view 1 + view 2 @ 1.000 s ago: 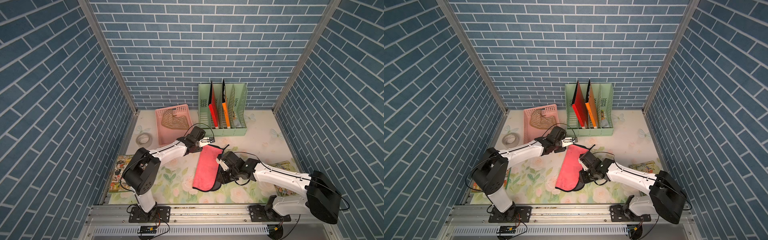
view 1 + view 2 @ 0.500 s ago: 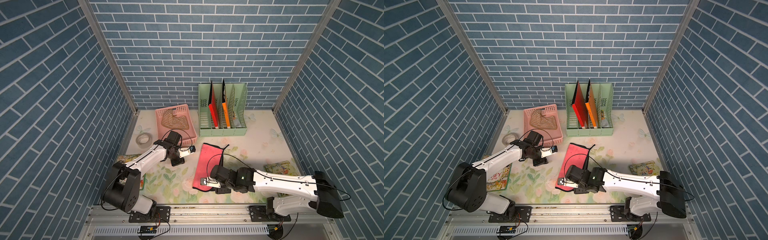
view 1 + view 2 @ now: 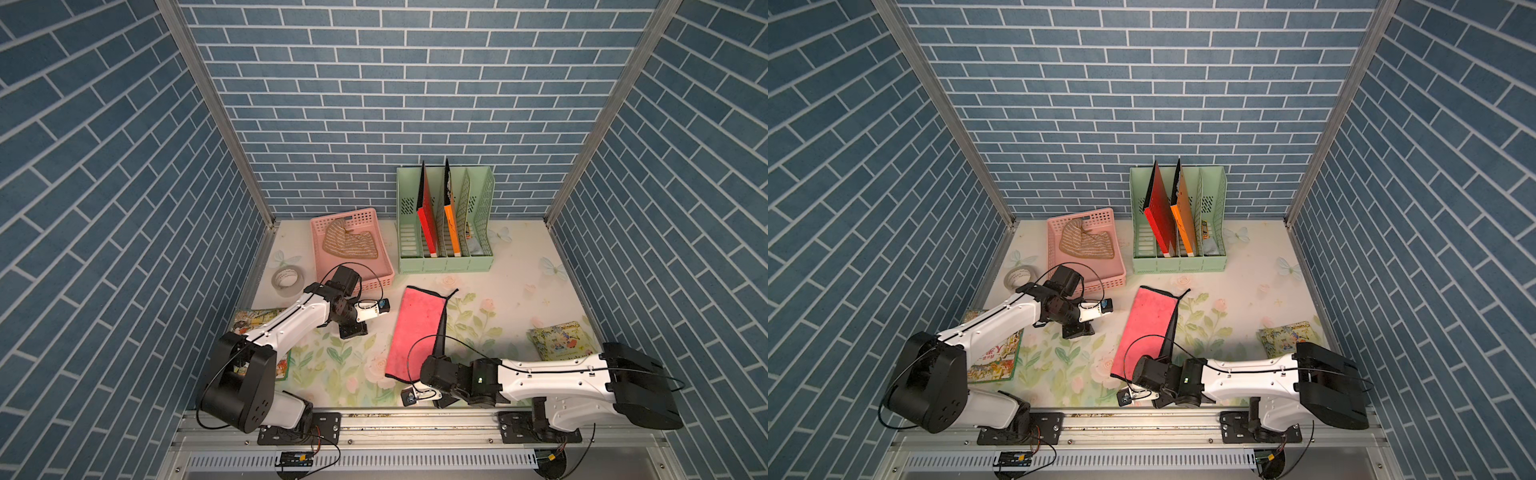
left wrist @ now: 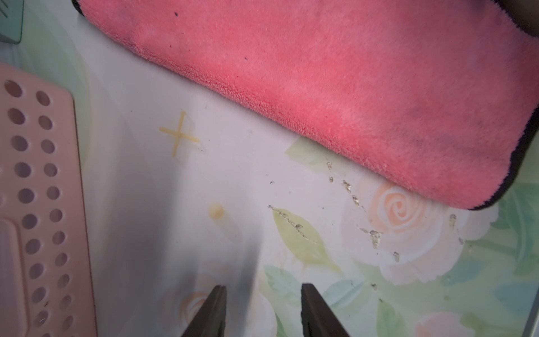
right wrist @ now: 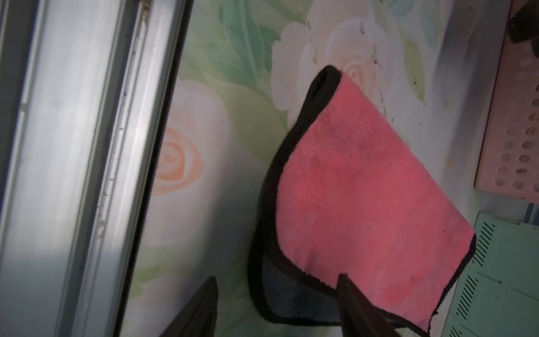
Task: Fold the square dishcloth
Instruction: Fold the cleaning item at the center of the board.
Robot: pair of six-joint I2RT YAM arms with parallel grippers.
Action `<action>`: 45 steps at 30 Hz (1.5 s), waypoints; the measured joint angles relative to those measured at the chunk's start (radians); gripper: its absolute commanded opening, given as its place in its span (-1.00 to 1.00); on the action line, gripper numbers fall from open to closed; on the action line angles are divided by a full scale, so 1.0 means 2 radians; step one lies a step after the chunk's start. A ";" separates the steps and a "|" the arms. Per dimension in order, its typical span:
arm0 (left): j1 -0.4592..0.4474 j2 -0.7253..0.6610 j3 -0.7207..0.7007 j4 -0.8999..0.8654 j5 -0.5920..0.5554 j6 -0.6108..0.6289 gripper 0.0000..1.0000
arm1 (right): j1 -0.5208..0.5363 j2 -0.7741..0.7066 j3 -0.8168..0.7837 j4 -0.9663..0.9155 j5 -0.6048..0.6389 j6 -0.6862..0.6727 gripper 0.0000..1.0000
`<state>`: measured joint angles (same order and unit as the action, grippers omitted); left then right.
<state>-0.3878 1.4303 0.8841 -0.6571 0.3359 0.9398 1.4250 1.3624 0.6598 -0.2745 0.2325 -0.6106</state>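
The square dishcloth (image 3: 417, 328) is pink with a dark underside and black trim. It lies folded in half as a long strip in the middle of the table, seen in both top views (image 3: 1148, 322). My right gripper (image 5: 277, 277) is open at the strip's near end. The dark lower-layer corner (image 5: 294, 289) lies between its fingers, and one fingertip (image 5: 345, 281) is over the pink top layer. In a top view that gripper (image 3: 441, 400) sits by the front rail. My left gripper (image 4: 264, 291) is open and empty above bare table, left of the dishcloth (image 4: 335, 81).
A pink basket (image 3: 374, 284) holding a striped cloth (image 3: 351, 245) stands at the back left, and a green file rack (image 3: 444, 262) with red and orange folders behind the dishcloth. A tape roll (image 3: 286, 278) lies left. Picture books lie left (image 3: 257, 324) and right (image 3: 559, 345). The metal front rail (image 5: 73, 146) runs close by.
The left gripper has left the far part of the cloth. The left arm pulled back to the left. The right arm swung to the cloth's near end by the front rail.
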 measured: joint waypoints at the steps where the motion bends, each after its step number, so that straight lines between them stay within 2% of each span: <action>1: 0.000 0.000 0.000 -0.001 0.000 0.001 -0.07 | 0.000 0.006 0.000 0.007 0.000 0.000 0.18; 7: 0.000 -0.003 0.000 -0.006 0.001 0.008 -0.06 | -0.021 0.033 -0.001 0.028 -0.018 0.002 -0.07; 16: 0.000 -0.013 0.016 -0.029 0.014 0.010 -0.05 | -0.055 0.066 0.013 0.039 -0.045 0.019 -0.32; 18: 0.000 -0.014 0.027 -0.036 0.017 0.010 -0.05 | -0.062 0.076 0.023 0.038 -0.052 0.025 -0.48; 22: 0.000 -0.014 0.045 -0.047 0.021 0.013 -0.05 | -0.081 0.095 0.042 0.028 -0.068 0.048 -0.96; 23: 0.000 -0.014 0.049 -0.049 0.022 0.014 -0.05 | -0.085 0.099 0.045 0.025 -0.070 0.055 -1.00; 28: 0.000 -0.017 0.053 -0.051 0.023 0.019 -0.06 | -0.098 0.094 0.053 0.010 -0.085 0.082 -1.00; 34: 0.000 -0.020 0.053 -0.051 0.035 0.019 -0.06 | -0.120 0.035 0.052 0.019 -0.114 0.122 -1.00; 39: 0.000 -0.032 0.054 -0.056 0.072 0.020 -0.05 | -0.181 -0.022 0.041 0.060 -0.163 0.183 -1.00; 45: -0.003 -0.036 0.059 -0.086 0.129 0.041 0.12 | -0.243 -0.040 0.026 0.100 -0.214 0.240 -1.00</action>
<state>-0.3946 1.3579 1.0019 -0.8284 0.5934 1.0222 0.9398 1.2827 0.7109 -0.0746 -0.1951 -0.1303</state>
